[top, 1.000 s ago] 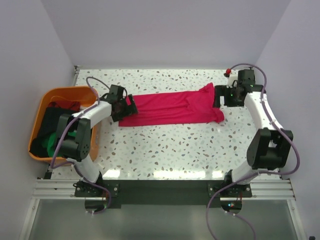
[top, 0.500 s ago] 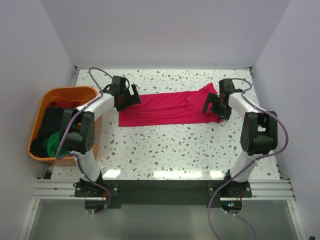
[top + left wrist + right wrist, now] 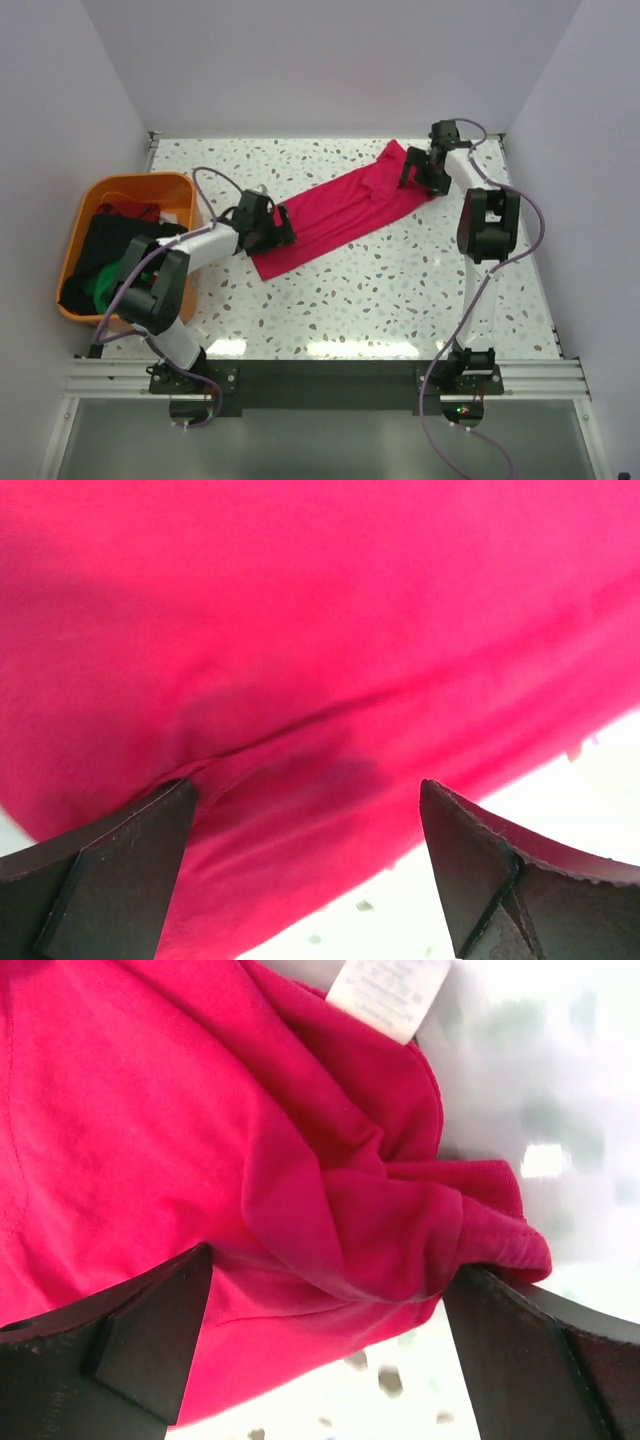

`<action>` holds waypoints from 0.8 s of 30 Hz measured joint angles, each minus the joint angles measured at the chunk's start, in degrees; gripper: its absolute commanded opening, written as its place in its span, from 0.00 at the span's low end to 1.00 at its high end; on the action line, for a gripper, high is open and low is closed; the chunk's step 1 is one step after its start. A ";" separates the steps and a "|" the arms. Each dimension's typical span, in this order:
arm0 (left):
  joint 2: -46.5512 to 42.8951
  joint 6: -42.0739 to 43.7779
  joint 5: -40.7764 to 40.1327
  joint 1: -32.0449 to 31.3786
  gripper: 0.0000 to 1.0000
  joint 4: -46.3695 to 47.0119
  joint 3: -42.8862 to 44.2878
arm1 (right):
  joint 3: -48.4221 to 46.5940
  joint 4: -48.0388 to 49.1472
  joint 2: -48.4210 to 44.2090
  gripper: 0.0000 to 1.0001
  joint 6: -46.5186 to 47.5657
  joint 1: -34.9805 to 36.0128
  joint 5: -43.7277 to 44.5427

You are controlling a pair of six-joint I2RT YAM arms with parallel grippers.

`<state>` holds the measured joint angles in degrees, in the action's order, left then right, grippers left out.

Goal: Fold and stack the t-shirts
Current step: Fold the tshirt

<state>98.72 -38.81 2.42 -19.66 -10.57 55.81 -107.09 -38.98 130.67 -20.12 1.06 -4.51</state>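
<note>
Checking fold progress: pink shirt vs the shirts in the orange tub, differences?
The pink shirt lies as a long diagonal strip on the table, left gripper and right gripper at its ends; the tub shirts sit heaped in the orange tub, untouched. It is crimson; they are black, green, dark red. Shared: none stacked yet.

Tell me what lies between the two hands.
Only the pink shirt, laid out diagonally from the left hand to the right hand. The top view shows it.
</note>
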 measured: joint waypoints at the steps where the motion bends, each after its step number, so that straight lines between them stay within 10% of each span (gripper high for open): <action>1: -1.73 -1.42 -0.11 -2.19 1.00 0.57 -2.16 | -3.41 -0.35 2.10 0.99 1.22 0.17 -0.22; 11: -9.25 -18.67 3.74 -26.69 1.00 2.34 -10.82 | -27.28 -0.09 16.72 0.99 12.96 7.02 -1.29; 24: -12.13 -19.65 -5.11 -35.50 1.00 -11.41 4.85 | -22.95 0.17 10.03 0.98 11.56 11.45 -8.31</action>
<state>86.59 -58.46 -2.70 -55.16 -21.98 60.66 -130.04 -38.81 140.70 -8.56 12.51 -12.82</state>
